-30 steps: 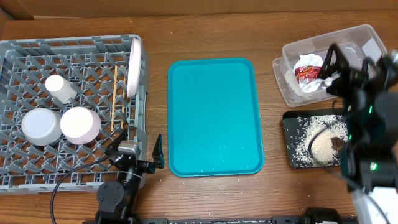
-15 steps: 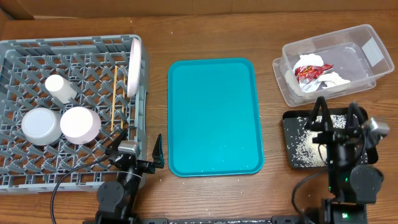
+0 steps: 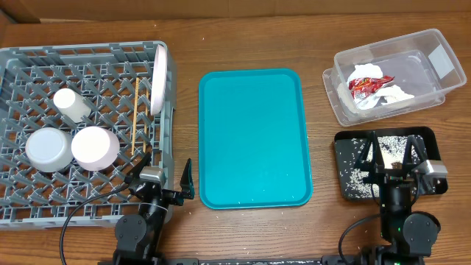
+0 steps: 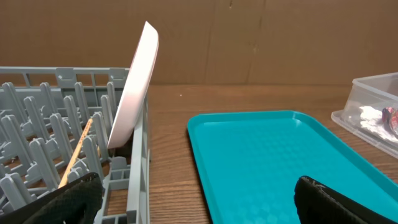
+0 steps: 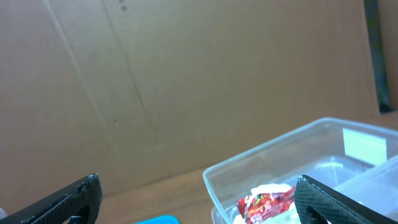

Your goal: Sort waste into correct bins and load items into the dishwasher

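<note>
Spread wide and empty, the left end effector (image 3: 161, 179) sits at the tabletop's (image 3: 250, 37) 7 o'clock, just beside the near right corner of the grey dish rack (image 3: 88, 47). The rack fills the 9 to 10 o'clock side. A white plate (image 3: 158, 77) stands on edge against the rack's right wall, at its 2 o'clock. The wooden chopsticks (image 3: 140, 110) lie just left of the plate, running from 12 toward 6. A small white cup (image 3: 71, 104) lies near the rack's 10 o'clock, and two white bowls (image 3: 48, 149) sit side by side at its 8 o'clock.

The right end effector (image 3: 390, 153) hangs at 5 o'clock over the black tray (image 3: 352, 138), its jaws also far apart with nothing between them. White rice grains (image 3: 359, 177) are scattered across that tray. At 2 o'clock the clear tub (image 3: 441, 43) holds the red snack wrapper (image 3: 366, 85) and crumpled tissue (image 3: 391, 94). The teal serving tray (image 3: 254, 125) lies at the centre.
</note>
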{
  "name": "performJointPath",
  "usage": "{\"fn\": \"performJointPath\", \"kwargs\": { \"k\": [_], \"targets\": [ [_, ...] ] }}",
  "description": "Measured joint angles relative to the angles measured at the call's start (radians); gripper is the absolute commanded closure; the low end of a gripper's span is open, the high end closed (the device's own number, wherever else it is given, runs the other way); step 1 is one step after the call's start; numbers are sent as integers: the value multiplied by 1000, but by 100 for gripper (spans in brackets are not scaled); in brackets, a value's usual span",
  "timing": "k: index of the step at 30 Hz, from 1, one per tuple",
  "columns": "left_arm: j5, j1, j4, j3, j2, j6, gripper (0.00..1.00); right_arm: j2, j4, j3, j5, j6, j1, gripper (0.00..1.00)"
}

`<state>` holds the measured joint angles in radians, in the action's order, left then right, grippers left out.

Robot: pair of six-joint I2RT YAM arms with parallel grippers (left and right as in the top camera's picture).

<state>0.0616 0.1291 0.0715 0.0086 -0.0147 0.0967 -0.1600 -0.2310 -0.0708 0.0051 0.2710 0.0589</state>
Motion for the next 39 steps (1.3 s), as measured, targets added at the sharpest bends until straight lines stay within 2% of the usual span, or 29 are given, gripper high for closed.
{"fn": "performJointPath", "kwargs": {
  "k": [11,24,30,39],
  "targets": [
    [0,0,0,0,0,0,0,110,24,17,-1,-149,-79,0],
    [0,0,0,0,0,0,0,145,66,52,-1,-193,-86,0],
    [0,0,0,0,0,0,0,146,179,52,-1,-212,-86,0],
    [0,0,0,0,0,0,0,146,319,52,-1,-327,-86,0]
  ]
}}
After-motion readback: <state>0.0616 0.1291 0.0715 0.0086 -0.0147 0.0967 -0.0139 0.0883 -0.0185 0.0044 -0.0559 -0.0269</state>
